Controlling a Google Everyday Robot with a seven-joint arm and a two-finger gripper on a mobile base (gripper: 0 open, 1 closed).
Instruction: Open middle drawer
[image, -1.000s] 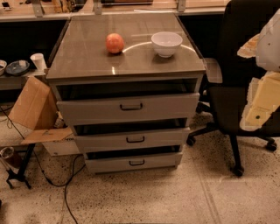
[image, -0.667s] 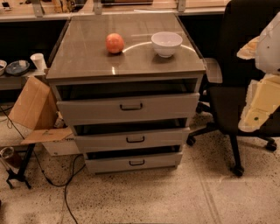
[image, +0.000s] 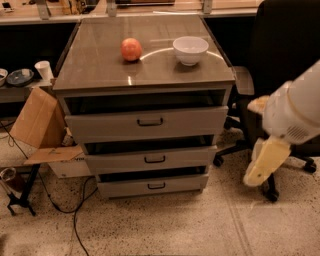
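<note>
A grey cabinet (image: 100, 75) stands on a speckled floor (image: 200, 230). It has three drawers, one under the other. The middle drawer (image: 120, 161) is the wide grey one with a low front and a small black handle (image: 154, 159). It sits between the taller top drawer (image: 100, 125) and the bottom drawer (image: 125, 187), which is a bit less wide. A dark gap shows just above its front, so it looks pulled out only a little.

On the shiny cabinet top sit a round red-orange fruit (image: 131, 49) and a white bowl (image: 190, 49). They are near each other but not touching.

The robot's gripper (image: 260, 167) hangs at the right side, under the big white arm (image: 300, 107). It is pale yellow and points down toward the floor. It is in front of a black chair (image: 285, 45) and well apart from the middle drawer. It touches nothing. The gripper is open.

To the left of the cabinet an open cardboard box (image: 37, 120) leans, with a white cup (image: 44, 70) behind it. A black cable (image: 75, 220) lies on the floor
</note>
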